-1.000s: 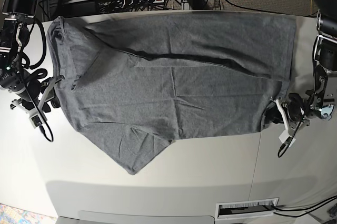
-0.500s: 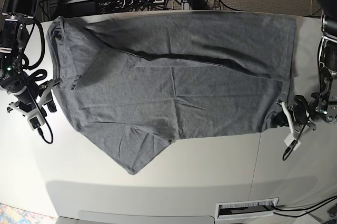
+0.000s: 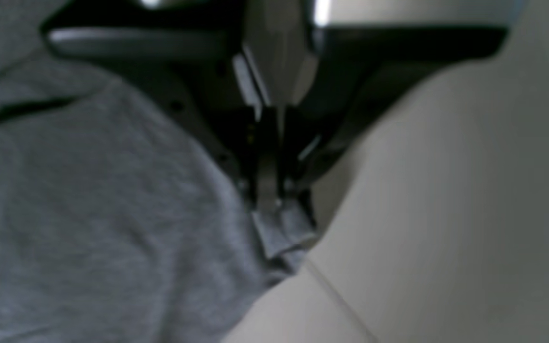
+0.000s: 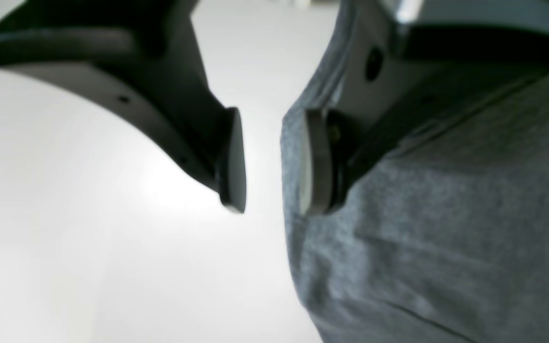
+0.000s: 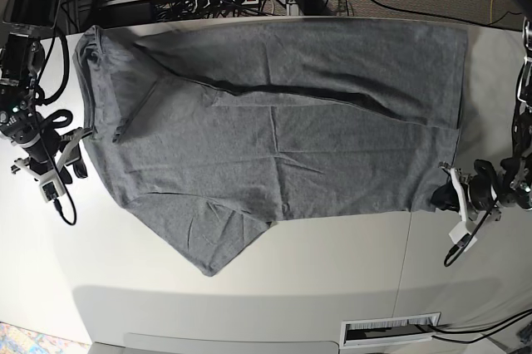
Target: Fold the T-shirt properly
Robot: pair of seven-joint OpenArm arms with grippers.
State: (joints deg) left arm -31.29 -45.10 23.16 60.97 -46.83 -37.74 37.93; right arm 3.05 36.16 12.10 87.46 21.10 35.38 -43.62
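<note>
The left gripper (image 3: 274, 200) has its fingers pinched together on a small tuck of grey cloth at the hem corner of the T-shirt (image 5: 274, 113); the left wrist view is soft, but a fold of fabric does seem to stick out just past the tips. In the base view this gripper (image 5: 455, 196) sits at the shirt's bottom edge, on the near corner, with bare table (image 5: 249, 287) just beyond it.

The right gripper (image 4: 269, 162) stands with its fingers apart. Both pads are still in the air beside the edge of the fabric, so the shirt's edge is not yet in the gap. In the base view that gripper (image 5: 73, 150) is at the collar and shoulder end, beside the cloth.

The shirt lies spread across the table with its long axis running from one arm to the other, collar end toward the right arm and hem toward the left, and a sleeve pointing toward the table's near side. So each arm has its own end. By my judgement the coming move turns on the right fingers moving down and over to the shirt's edge, then closing on it, so both ends can be lifted together.
</note>
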